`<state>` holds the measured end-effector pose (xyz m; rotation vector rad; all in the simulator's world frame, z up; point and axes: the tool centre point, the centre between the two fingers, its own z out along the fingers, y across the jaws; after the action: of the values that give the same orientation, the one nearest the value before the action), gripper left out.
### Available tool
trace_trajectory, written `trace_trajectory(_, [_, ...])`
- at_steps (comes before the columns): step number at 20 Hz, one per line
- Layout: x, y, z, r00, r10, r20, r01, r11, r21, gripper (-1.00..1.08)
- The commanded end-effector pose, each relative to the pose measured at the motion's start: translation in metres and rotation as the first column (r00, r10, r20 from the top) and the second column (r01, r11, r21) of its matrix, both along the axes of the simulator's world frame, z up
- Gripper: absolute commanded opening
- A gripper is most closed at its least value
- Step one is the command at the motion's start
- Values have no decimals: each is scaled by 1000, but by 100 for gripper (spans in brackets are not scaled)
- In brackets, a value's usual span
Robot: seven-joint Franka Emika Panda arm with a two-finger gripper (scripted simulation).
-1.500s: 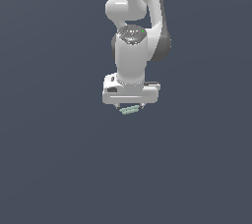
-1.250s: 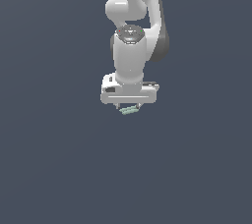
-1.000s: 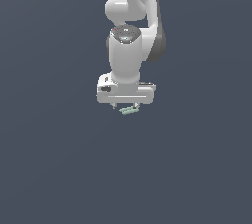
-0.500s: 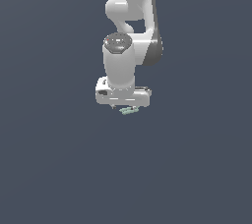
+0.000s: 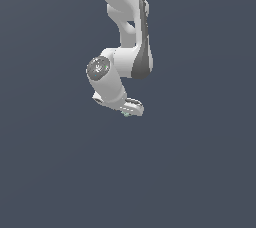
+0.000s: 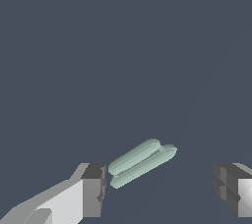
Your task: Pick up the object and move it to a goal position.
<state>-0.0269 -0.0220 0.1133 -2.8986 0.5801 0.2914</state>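
In the exterior view the arm (image 5: 125, 32) is hiding nearly all of the object (image 5: 126, 114), leaving only a pale green speck under the gripper (image 5: 131, 110). The wrist view is showing the object (image 6: 141, 162) lying between the spread-apart fingers (image 6: 93, 188), touching neither, over a plain dark grey-blue surface (image 6: 123, 46)

Pale bar (image 6: 141, 162) lies slanted between spread fingers (image 6: 93, 191)
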Motion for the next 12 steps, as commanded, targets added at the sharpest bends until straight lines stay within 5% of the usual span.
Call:
trace_trajectory(1, [-9, -2, -15, 993, -94, -65, 98, 994, 48, 68])
trace_trajectory(5, [-22, -2, -37, 956, -233, -179, 255, 960, 114, 68])
trace_trajectory(12, [-39, 2, -65, 839, -401, -368, 488, 853, 183, 68])
